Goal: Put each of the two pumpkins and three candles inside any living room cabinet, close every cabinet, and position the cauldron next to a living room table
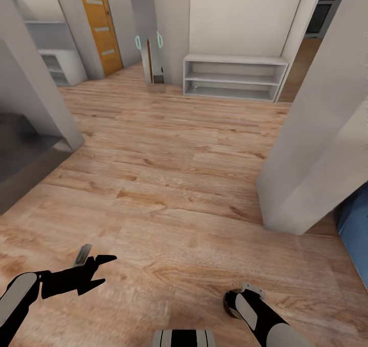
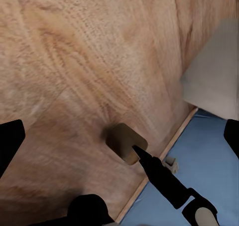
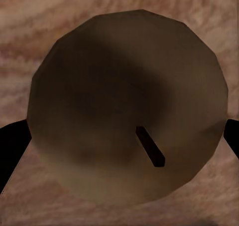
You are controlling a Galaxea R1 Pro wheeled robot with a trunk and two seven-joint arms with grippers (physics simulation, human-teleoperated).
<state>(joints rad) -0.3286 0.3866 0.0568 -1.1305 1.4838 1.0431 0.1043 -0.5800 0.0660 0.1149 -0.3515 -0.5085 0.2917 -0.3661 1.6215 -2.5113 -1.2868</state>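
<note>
open wood floor ahead, grey pillar right

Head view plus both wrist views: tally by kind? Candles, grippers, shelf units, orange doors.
candle: 1
grippers: 2, left gripper and right gripper
shelf units: 2
orange door: 1
Total: 6

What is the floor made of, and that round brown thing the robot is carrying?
The floor looks like matte wooden planks: brown grain lines and knots show. The candle looks like dull grey-brown wax, smooth and unshiny, with a dark wick; that's a guess.
</note>
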